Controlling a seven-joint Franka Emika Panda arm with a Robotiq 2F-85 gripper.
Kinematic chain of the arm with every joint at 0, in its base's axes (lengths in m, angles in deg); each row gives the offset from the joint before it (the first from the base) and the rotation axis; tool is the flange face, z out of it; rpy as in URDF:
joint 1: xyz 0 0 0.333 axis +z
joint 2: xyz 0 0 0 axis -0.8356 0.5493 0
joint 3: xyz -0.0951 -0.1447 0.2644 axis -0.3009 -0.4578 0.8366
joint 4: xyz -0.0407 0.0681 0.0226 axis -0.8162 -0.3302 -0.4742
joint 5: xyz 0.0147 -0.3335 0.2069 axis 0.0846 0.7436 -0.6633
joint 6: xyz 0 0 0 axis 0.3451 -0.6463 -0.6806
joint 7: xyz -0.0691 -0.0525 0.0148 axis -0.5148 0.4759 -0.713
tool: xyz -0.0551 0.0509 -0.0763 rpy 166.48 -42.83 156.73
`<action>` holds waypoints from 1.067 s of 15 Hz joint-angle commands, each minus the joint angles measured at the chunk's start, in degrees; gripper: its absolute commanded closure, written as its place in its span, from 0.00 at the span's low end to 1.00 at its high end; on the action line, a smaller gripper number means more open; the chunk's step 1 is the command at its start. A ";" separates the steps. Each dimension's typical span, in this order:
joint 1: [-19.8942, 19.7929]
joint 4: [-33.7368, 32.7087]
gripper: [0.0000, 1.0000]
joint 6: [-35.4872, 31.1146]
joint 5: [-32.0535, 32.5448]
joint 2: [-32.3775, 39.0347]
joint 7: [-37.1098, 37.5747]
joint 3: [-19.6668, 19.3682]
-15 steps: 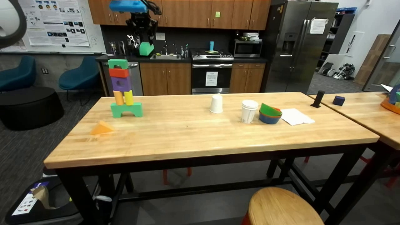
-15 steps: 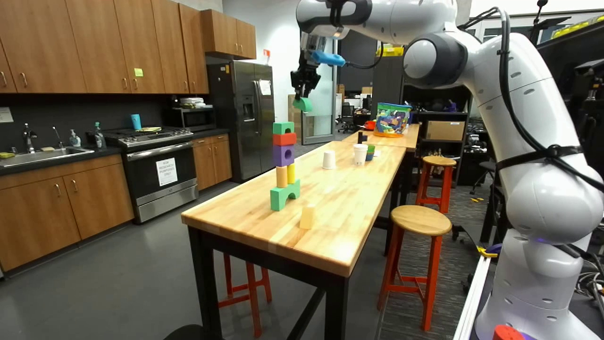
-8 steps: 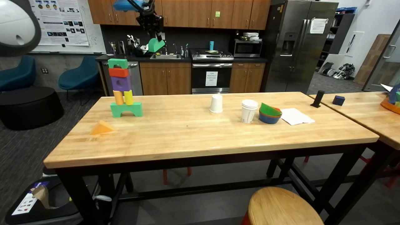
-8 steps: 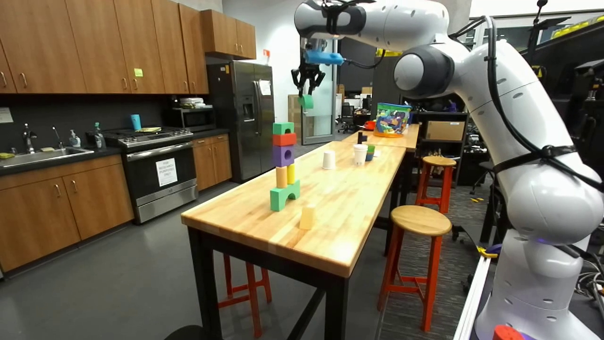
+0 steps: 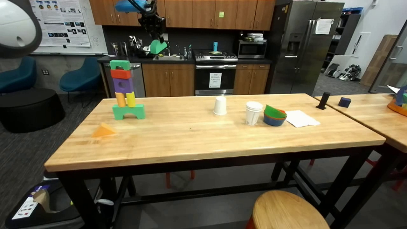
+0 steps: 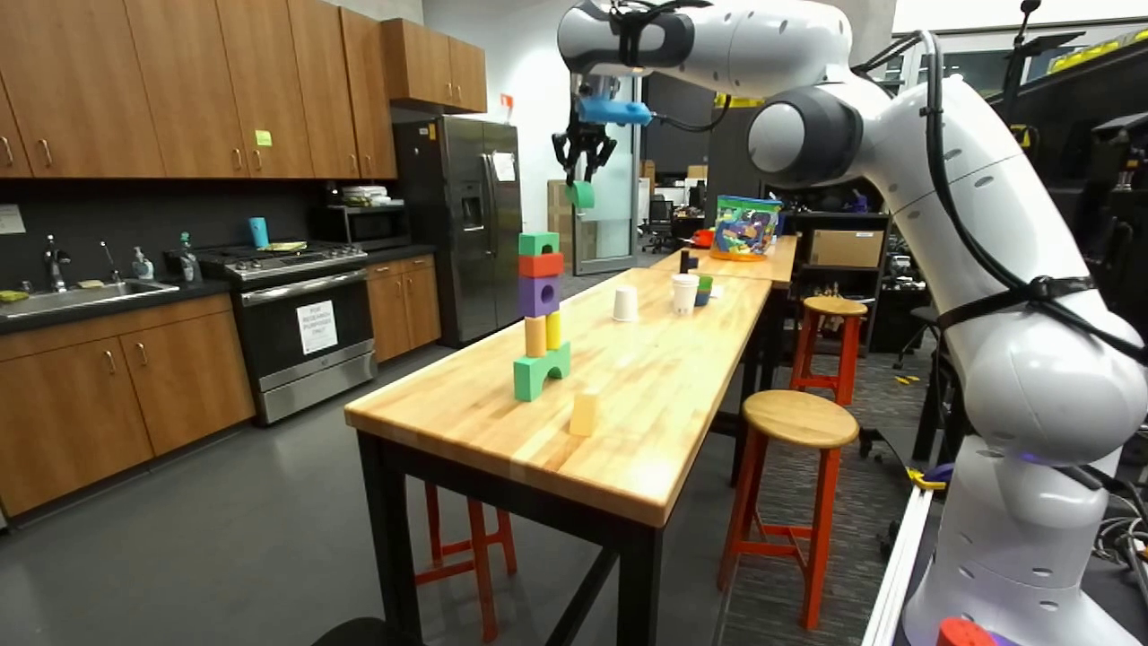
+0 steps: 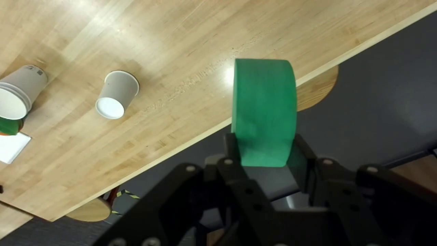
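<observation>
My gripper (image 7: 266,148) is shut on a green half-round block (image 7: 264,106). The block's curved face shows in the wrist view. In both exterior views, the gripper (image 5: 158,37) (image 6: 581,172) holds the block (image 5: 157,47) (image 6: 582,194) in the air, higher than the block tower. The tower has a small green arch (image 5: 120,64) on top, then a red block (image 5: 120,74) and a purple block (image 5: 123,85). Below stand an orange cylinder (image 5: 120,99) and a yellow cylinder (image 5: 131,99) on a larger green arch (image 5: 128,112). The tower is outside the wrist view.
An orange wedge block (image 5: 104,130) lies near the tower on the wooden table (image 5: 190,143). An upside-down white cup (image 5: 220,105), stacked white cups (image 5: 253,113), nested bowls (image 5: 274,117) and white paper (image 5: 301,118) stand farther along. Stools (image 6: 801,419) are beside the table.
Since one second ago the gripper, with the green block, has turned and moved slightly rightward in the first exterior view, away from the tower. Over the last half second it has hardly moved. The tower is unchanged.
</observation>
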 commanded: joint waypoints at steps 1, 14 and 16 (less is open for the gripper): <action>0.00 0.00 0.61 0.00 0.00 0.00 0.00 0.00; 1.76 -0.72 0.86 -3.22 -0.79 1.29 33.92 -3.47; 1.08 0.00 0.61 -2.79 -1.48 0.91 30.79 -2.34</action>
